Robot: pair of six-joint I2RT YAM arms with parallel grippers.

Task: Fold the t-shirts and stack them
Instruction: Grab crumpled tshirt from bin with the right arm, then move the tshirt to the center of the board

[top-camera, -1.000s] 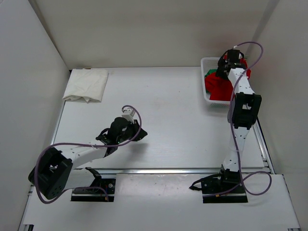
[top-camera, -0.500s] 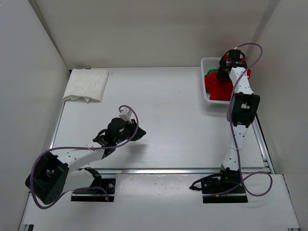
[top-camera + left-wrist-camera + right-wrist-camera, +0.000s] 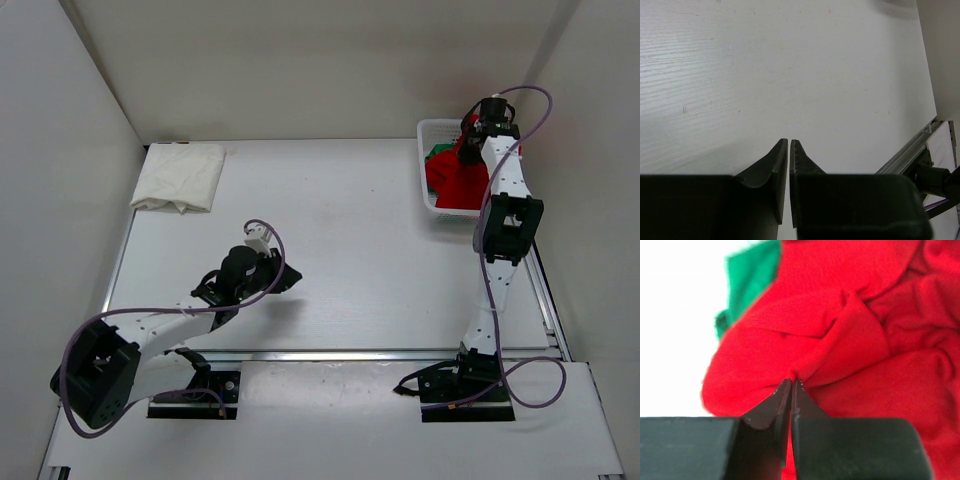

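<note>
Red t-shirt [image 3: 850,340] is now pinched in my right hand [image 3: 791,382], which stood wide over the basket [image 3: 421,170] a moment ago; it bunches just ahead of my fingertips, green t-shirt [image 3: 751,275] beyond. Lifting out can begin. My left hand [image 3: 789,142] hangs closed, empty.

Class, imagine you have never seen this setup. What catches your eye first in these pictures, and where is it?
The bright red t-shirt jumps out, heaped with a green t-shirt in the white basket at the far right of the table, with the right gripper pinching a fold of it. Next, the cream-white t-shirt lies folded at the far left corner. The left gripper hangs shut and empty over the bare surface near the front.
</note>
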